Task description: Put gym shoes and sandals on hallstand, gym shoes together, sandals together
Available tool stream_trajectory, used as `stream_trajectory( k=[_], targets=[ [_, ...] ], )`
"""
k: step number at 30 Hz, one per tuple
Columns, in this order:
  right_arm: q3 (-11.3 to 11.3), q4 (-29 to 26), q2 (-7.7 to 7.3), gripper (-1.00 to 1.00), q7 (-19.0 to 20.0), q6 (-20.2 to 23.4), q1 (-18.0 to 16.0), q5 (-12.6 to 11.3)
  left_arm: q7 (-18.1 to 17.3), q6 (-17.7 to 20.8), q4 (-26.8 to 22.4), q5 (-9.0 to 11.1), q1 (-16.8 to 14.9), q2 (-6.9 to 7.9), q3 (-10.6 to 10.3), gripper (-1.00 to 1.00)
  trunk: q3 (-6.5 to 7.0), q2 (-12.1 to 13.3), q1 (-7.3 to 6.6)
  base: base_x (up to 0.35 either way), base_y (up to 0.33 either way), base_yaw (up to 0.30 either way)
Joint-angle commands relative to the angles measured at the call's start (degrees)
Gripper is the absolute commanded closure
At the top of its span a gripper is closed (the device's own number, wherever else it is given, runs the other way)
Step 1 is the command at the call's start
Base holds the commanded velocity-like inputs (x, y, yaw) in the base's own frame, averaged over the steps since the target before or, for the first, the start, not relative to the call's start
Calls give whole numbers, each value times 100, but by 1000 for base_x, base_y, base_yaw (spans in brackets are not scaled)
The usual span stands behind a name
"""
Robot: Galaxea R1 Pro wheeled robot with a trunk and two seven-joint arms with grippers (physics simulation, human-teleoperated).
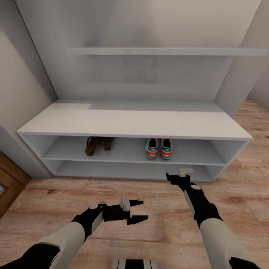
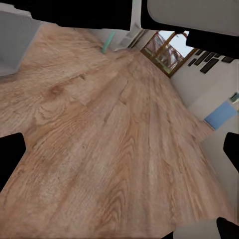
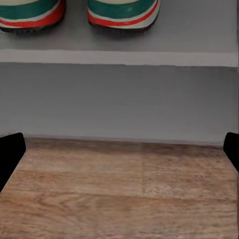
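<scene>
A: Where are the shoes being shown relative to each pincer?

B: In the head view, the two gym shoes [image 1: 158, 148] are being displayed side by side, slightly apart, on the upper open shelf level of the hallstand [image 1: 130, 123], heels turned outward. The right pincer [image 1: 178, 175] is being held just below and slightly to the right of them, in front of the lower shelf level and above the corridor floor [image 1: 157, 201]. In the right wrist view, the heels of the gym shoes [image 3: 79, 15] are being seen beyond the shelf edge, with the hallstand's lower level [image 3: 119, 99] and the corridor floor [image 3: 119, 199] lying between them and the pincer.

A: And the two sandals?

B: The two sandals [image 1: 99, 145] are being shown together on the same shelf level, well apart from the gym shoes toward the left. The left pincer [image 1: 136, 212] is being held over the floor, near but clearly in front of the hallstand, below and to the right of the sandals.

A: How are the pincers being presented?

B: Both are being shown released and holding nothing: the left pincer's fingers are being spread apart in the head view, and in each wrist view dark fingertips [image 3: 11, 154] are being seen at opposite edges. In the left wrist view only corridor floor [image 2: 109, 149] is being framed between the fingertips [image 2: 10, 159].
</scene>
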Motion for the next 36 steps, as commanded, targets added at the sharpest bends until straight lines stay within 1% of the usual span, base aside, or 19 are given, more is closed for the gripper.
stream_trajectory(
  k=[1, 16, 30, 34, 35, 36],
  targets=[
    [-43, -8, 10, -100, 56, 27, -1, 60, -7, -29, 5, 57, -4, 3, -50, -100, -4, -2, -5, -339, 0, 0],
    [-43, 17, 10, -100, 57, 27, 13, 77, -13, -29, 5, 66, -5, 20, -41, -100, -4, -2, -5, -319, 0, 0],
    [-52, 182, 9, -100, 78, 37, 68, 52, -29, -23, -14, 57, -9, 24, -40, -100, -4, -2, -5, -25, 0, 0],
    [-52, 330, 10, -100, 93, 25, 71, 60, -33, -19, -21, 58, -8, 29, -33, -100, 84, 3, -15, 0, 0, 0],
    [-52, 455, 8, -100, 97, 24, 72, 56, -38, -15, -23, 60, -9, 40, -28, -100, 107, 5, -18, 0, 0, 0],
    [-52, 618, 9, -100, 99, 21, 72, 54, -49, -10, -36, 65, -9, 86, -22, -100, 129, 6, -20, 0, 0, 0]
  ],
)
